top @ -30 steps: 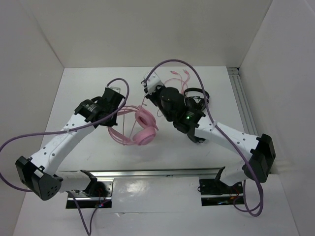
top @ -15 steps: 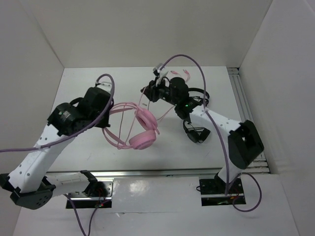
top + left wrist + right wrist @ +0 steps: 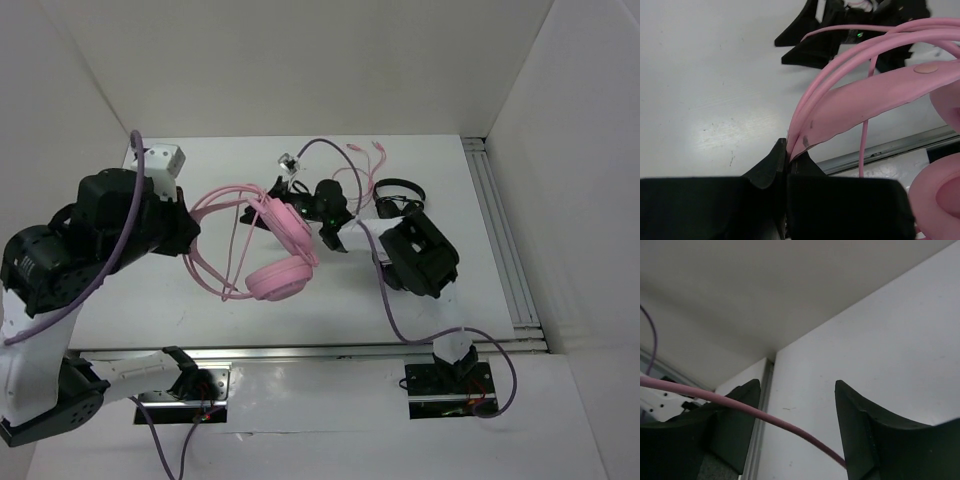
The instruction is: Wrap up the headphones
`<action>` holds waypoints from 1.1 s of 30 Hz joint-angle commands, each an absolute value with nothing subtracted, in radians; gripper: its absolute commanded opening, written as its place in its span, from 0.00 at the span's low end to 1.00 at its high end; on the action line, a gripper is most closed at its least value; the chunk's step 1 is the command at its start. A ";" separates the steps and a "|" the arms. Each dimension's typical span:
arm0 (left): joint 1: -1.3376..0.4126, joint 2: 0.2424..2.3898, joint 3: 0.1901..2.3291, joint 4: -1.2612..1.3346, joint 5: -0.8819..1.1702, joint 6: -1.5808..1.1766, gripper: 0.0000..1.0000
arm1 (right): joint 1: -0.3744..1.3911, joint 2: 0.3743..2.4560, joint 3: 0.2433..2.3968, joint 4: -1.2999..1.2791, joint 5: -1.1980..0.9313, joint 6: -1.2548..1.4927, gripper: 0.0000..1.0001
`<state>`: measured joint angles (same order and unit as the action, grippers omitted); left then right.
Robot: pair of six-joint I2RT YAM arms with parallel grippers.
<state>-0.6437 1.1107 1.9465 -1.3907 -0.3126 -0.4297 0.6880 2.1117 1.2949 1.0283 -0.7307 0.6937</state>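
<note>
1. The left gripper (image 3: 786, 162) is clamped tight on the headband (image 3: 850, 107) of the pink headphones (image 3: 262, 240), pinching the flat pink band and wire hoops near the middle.
2. The headphones hang above the table between the two arms. The headband arcs from the left gripper toward the right, and the two earcups (image 3: 277, 283) hang at the far end of that arc.
3. The right gripper (image 3: 795, 425) stands with its jaws well apart. The thin pink cord (image 3: 765, 415) runs slantwise across the gap and meets the inner edge of one finger, but nothing is pinched.
4. Judgement: the coming move turns on the cord. It trails off on the right arm's side, so that arm is the nearer one to lead it around the headphones while the left one holds the band steady.
5. A small pair of black headphones (image 3: 400, 190) lies just behind the right arm, close enough to snag a loose loop.
</note>
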 commanded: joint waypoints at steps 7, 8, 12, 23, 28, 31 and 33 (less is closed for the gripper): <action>-0.623 1.121 2.144 -1.358 -0.451 -0.676 0.00 | 0.815 2.401 1.503 1.462 -0.819 1.008 0.70; -0.623 1.132 2.173 -1.358 -0.483 -0.690 0.00 | 0.825 2.411 1.491 1.462 -0.819 1.008 0.68; -0.600 1.181 2.229 -1.341 -0.656 -0.718 0.00 | 0.834 2.370 1.303 1.522 -0.844 0.977 0.60; -0.266 1.529 2.401 -1.171 -0.456 -0.562 0.00 | 0.834 2.070 0.787 1.628 -0.876 0.839 0.07; -0.069 1.626 2.262 -1.106 -0.276 -0.551 0.00 | 0.871 1.768 0.719 1.144 -0.819 0.504 0.00; -0.040 1.626 2.105 -1.036 -0.311 -0.551 0.00 | 0.928 1.622 0.762 0.755 -0.672 0.273 0.00; -0.031 1.597 2.037 -1.026 -0.406 -0.566 0.00 | 0.946 1.571 0.798 0.591 -0.595 0.188 0.00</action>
